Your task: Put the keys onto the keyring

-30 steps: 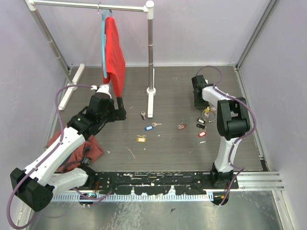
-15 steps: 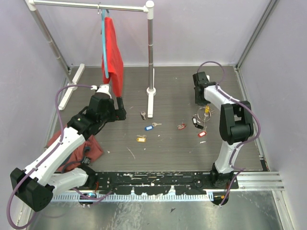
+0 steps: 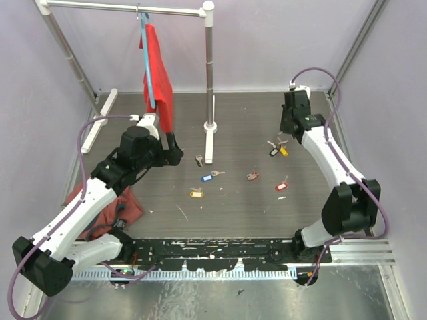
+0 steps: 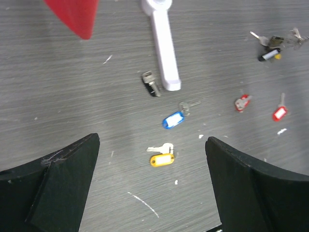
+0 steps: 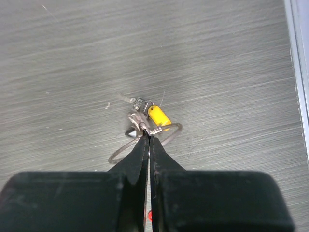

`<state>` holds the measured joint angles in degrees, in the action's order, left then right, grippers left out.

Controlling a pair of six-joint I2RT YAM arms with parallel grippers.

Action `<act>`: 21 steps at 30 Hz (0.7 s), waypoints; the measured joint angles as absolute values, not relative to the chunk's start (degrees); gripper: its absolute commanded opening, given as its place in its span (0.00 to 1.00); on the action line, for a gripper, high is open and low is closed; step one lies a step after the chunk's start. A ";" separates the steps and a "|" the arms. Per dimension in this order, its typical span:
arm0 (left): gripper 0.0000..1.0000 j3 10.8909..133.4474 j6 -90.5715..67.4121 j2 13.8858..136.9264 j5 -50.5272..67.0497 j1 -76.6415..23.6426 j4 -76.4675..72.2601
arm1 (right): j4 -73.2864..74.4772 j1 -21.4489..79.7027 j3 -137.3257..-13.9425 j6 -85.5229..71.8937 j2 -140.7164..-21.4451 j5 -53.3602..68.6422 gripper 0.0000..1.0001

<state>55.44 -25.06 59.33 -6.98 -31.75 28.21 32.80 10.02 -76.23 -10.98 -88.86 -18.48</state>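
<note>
Right gripper [image 5: 147, 135], clamped tight on keyring [image 5: 158, 116], has lifted it up off the table (threading not begun); left gripper [image 4: 152, 140] wide, empty.

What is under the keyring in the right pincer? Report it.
A yellow-tagged key shows under the keyring. The right pincer, shut on it, hides the ring's near part and the table beneath.

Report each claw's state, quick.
Left claw: open, holding nothing.
Right claw: closed on the keyring.
</note>
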 measured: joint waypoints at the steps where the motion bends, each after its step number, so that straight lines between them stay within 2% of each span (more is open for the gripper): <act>1: 0.99 55.59 -24.86 59.35 -5.91 -31.75 27.46 | 32.80 10.02 -76.05 -11.20 -87.09 -17.91 0.01; 6: 0.97 58.85 -23.46 61.10 -0.67 -32.34 24.88 | 32.56 10.04 -75.85 -13.06 -79.13 -13.93 0.01; 12: 0.97 62.59 -19.62 63.51 0.82 -38.79 20.40 | 32.73 10.35 -76.42 -16.73 -72.69 -7.99 0.01; 15: 0.94 63.16 -17.80 63.90 1.23 -41.95 17.89 | 33.10 10.59 -78.43 -18.22 -71.40 -4.86 0.01; 21: 0.82 65.95 -15.00 64.31 5.23 -42.96 13.32 | 31.90 11.20 -81.32 -18.33 -66.87 5.06 0.01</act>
